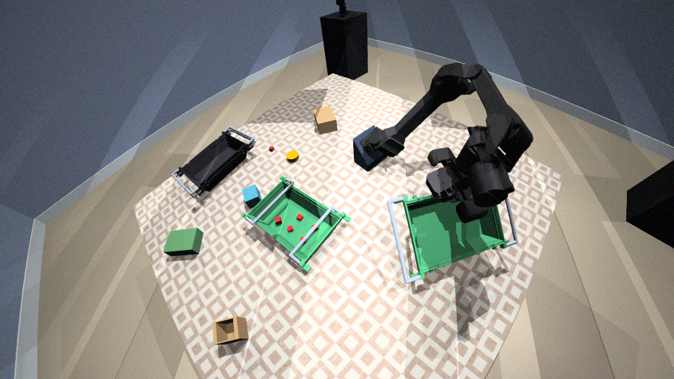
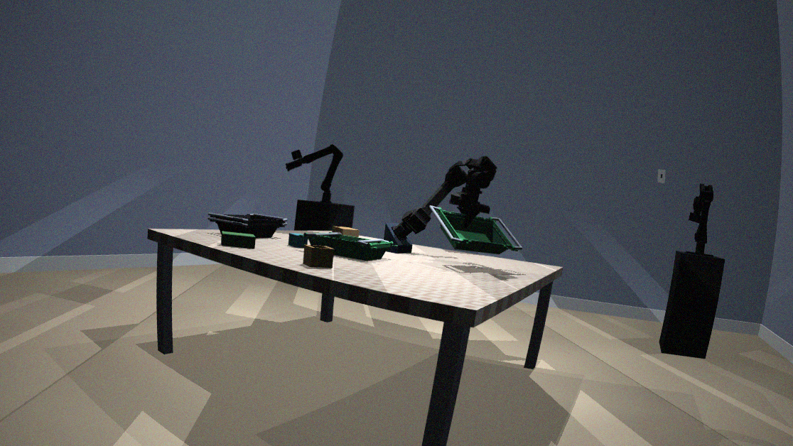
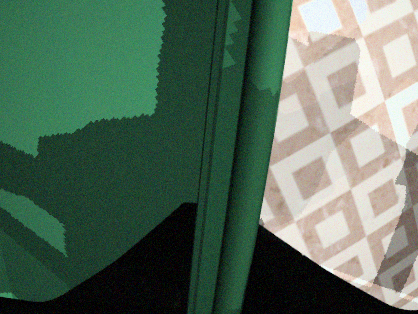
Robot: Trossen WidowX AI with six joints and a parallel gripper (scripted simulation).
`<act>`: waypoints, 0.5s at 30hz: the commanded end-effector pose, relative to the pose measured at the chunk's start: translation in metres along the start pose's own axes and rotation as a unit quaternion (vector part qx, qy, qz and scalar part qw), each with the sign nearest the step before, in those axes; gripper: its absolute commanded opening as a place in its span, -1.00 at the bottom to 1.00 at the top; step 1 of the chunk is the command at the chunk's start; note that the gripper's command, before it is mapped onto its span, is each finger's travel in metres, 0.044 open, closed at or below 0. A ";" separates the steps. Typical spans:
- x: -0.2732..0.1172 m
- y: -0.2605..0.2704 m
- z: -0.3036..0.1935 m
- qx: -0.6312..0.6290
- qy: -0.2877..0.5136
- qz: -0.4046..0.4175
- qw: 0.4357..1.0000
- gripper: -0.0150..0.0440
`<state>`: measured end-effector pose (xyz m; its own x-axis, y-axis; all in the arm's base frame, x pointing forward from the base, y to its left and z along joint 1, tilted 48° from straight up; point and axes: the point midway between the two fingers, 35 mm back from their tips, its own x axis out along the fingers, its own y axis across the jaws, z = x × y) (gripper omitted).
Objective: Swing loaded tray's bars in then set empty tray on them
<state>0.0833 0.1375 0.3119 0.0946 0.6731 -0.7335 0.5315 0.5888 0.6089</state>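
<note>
The loaded green tray [image 1: 299, 200] [image 2: 354, 248] stands mid-table with several small red blocks inside. Its left bar [image 1: 273, 201] and right bar [image 1: 323, 221] both lie across its top. My gripper [image 1: 456, 200] [image 2: 469, 219] [image 3: 206, 218] is shut on one long wall of the empty green tray [image 1: 433, 235] [image 2: 482, 242] [image 3: 207, 150]. That tray hangs above the table's right part, to the right of the loaded one, tilted down to the right in the exterior view. Its own bars stand out past its ends. The fingertips are partly hidden in the top view.
A black tray [image 1: 212, 162] [image 2: 249, 226] stands at the left. A blue cube [image 1: 250, 195] is close beside the loaded tray. A green block [image 1: 181, 241], an open tan box [image 1: 240, 329], a tan block [image 1: 325, 114], a yellow disc [image 1: 292, 155] and a red block [image 1: 271, 148] lie around.
</note>
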 end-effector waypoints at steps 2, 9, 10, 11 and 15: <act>0.000 0.012 0.016 0.010 -0.013 0.003 1.000 -0.49; 0.005 0.021 0.042 0.031 -0.022 -0.008 0.999 -0.49; 0.006 0.022 0.046 0.035 -0.023 -0.010 0.999 -0.49; 0.007 0.023 0.050 0.038 -0.025 -0.011 0.999 -0.49; 0.009 0.027 0.066 0.050 -0.028 -0.017 0.998 -0.49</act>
<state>0.1394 0.1345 0.2993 0.0981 0.6270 -0.7728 0.6065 0.5780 0.5459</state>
